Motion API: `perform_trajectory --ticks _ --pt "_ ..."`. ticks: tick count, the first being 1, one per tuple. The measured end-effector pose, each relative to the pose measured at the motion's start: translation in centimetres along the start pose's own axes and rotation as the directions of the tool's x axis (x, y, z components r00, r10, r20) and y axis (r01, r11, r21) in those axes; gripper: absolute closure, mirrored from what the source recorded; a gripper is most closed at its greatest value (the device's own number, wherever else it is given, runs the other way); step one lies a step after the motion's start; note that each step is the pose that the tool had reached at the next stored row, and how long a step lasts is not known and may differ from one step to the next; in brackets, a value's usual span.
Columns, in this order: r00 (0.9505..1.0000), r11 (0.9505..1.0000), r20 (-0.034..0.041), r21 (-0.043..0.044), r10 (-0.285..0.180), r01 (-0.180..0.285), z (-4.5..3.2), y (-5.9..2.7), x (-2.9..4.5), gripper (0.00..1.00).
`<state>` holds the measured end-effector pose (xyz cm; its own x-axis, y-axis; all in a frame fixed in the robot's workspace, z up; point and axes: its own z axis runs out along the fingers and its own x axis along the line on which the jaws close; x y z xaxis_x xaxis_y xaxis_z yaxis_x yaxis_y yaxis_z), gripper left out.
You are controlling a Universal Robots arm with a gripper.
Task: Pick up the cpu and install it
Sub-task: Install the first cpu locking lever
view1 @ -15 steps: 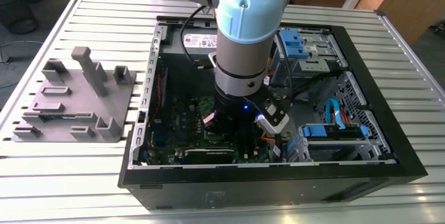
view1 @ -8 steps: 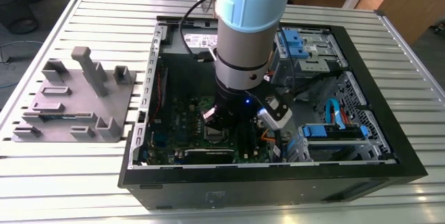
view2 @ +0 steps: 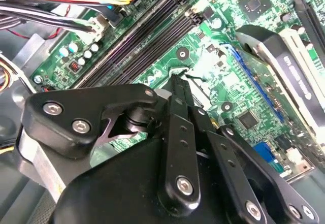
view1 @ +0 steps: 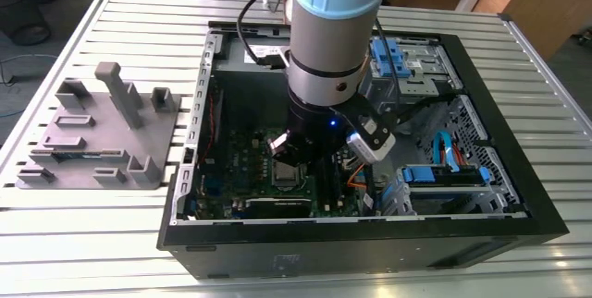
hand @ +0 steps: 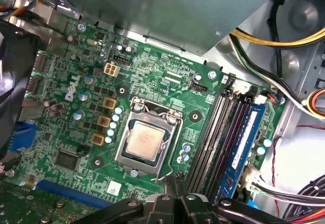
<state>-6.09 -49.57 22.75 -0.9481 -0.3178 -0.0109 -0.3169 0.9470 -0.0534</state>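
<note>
One arm does the work here, and in the exterior view it reaches straight down into the open computer case (view1: pixel 545 222) that lies on the slatted table (view1: pixel 93 242). Its gripper (view1: pixel 298 154) hangs low over the green motherboard (view1: pixel 242 166), just above the silver socket frame (view1: pixel 288 172). On the exterior view's left, well apart from the case, stands the grey plastic tray (view1: pixel 93 145) with its upright blocks.

Next, the second wrist view looks past the black finger linkages of the gripper (view2: pixel 179 84) toward the board; the tips come together into a narrow point with nothing visible between them. Beyond them run the dark memory slots (view2: pixel 142 41) and a bundle of coloured cables (view2: pixel 76 0).

Last, the first wrist view gives the clearest answer on progress. The cpu (hand: pixel 145 139) — a square chip with a pale metal top — lies flat inside the socket frame (hand: pixel 147 137), on the motherboard (hand: pixel 66 112) and beside the memory slots (hand: pixel 223 132). The gripper (hand: pixel 177 181) sits just beside the frame's corner, fingers drawn together and empty, not touching the chip. I judge the picking and placing to be done — the chip is already seated. Whether the frame is latched down over it I cannot tell.
</note>
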Motion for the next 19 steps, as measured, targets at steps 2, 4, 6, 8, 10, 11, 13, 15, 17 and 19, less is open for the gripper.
perform_trajectory --ticks 2,4,6,8,10,11,13,15,17,19 --pt "1.0 1.0 -0.0003 0.0004 0.0 0.0 -0.01 0.0 0.03 0.89" --pt "1.0 1.0 -0.0001 -0.0003 0.0 0.0 0.07 0.16 0.43 0.89" --pt "1.0 1.0 0.0006 -0.0013 0.0 0.0 0.14 0.46 1.12 0.89" --pt "1.0 1.0 0.0013 -0.0035 0.0 0.0 0.15 0.81 1.75 0.89" --pt "1.0 1.0 0.0025 -0.007 0.0 0.0 0.15 1.14 2.27 0.89" --pt "1.0 1.0 0.0029 -0.0078 0.0 0.0 0.14 1.22 2.36 0.89" --pt "1.0 1.0 0.0032 -0.0092 0.0 0.0 0.05 1.29 2.37 0.89" --pt "1.0 0.9999 0.0039 -0.0108 0.0 0.0 -0.23 1.46 2.32 0.89" --pt "1.0 0.9999 0.0037 -0.0109 0.0 0.0 -0.8 1.59 2.26 0.89" --pt "1.0 0.9999 0.0039 -0.011 0.0 0.0 -1.0 1.62 2.23 0.89"
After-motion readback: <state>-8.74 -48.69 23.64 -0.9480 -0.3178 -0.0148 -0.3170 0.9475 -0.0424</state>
